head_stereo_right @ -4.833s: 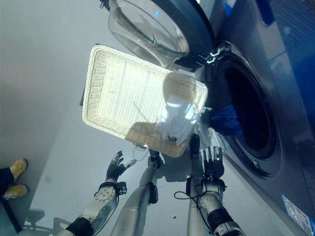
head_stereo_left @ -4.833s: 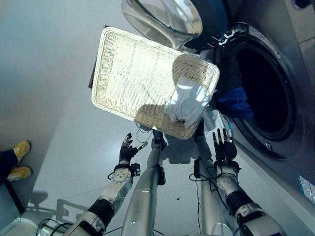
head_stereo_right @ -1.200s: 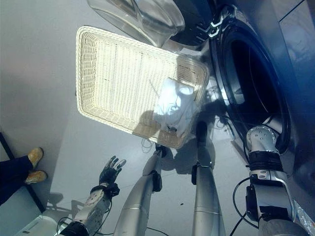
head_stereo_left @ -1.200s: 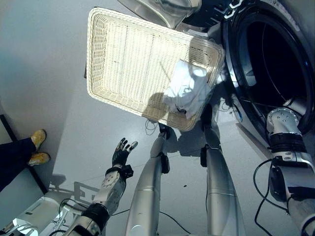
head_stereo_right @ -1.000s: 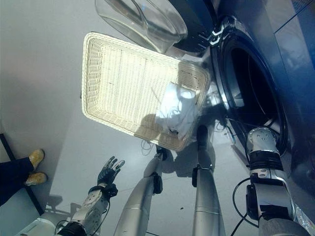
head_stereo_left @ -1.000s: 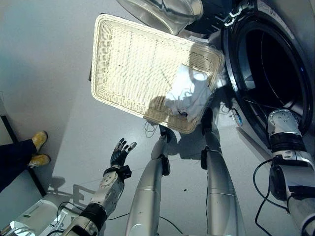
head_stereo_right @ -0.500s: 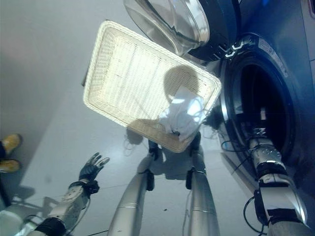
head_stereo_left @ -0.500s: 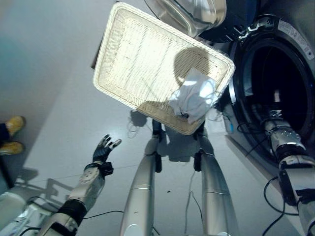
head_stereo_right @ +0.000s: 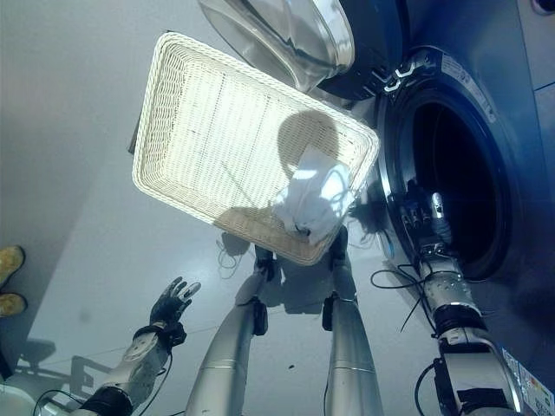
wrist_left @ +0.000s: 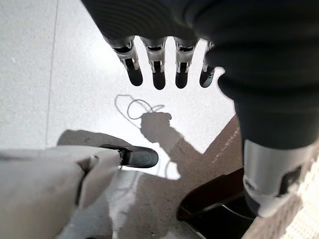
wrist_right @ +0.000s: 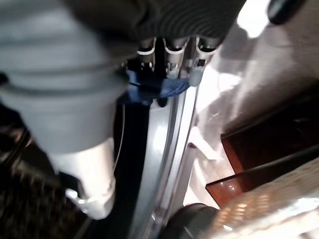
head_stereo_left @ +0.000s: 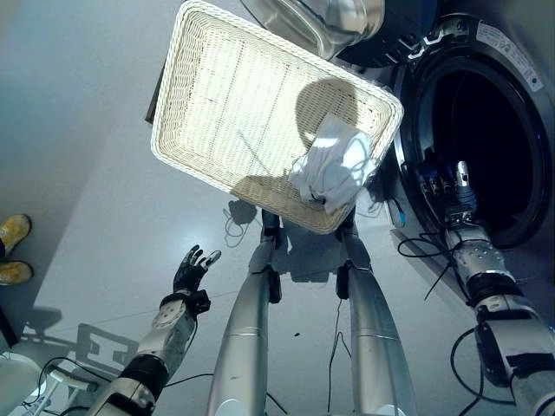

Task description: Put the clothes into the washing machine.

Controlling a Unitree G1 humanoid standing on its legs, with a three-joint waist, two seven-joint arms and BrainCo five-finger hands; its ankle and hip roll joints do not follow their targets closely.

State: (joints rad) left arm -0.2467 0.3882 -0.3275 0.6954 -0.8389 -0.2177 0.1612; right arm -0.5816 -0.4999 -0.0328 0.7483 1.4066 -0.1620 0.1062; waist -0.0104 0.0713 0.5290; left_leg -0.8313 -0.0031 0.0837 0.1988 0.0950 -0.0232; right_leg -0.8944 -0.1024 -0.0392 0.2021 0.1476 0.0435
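The left hand (head_stereo_left: 189,268) hovers over the floor (head_stereo_left: 95,208) with fingers (wrist_left: 158,79) straight and spread, holding nothing. Farther on, a white wicker basket (head_stereo_left: 217,95) holds one crumpled white garment (head_stereo_left: 330,170) in its corner nearest the washing machine (head_stereo_right: 451,156). The right hand (head_stereo_left: 444,192) reaches into the machine's dark drum opening (head_stereo_left: 486,147), its fingers (wrist_right: 169,57) extended, not gripping; blue cloth (wrist_right: 167,87) lies just past their tips at the drum's rim. The glass door (head_stereo_right: 286,35) stands open above the basket.

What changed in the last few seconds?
The right hand moved from over the floor into the washing machine's dark round opening, by the blue cloth that earlier hung at its rim. The left hand stays open; white garment stays in the cream wicker basket.
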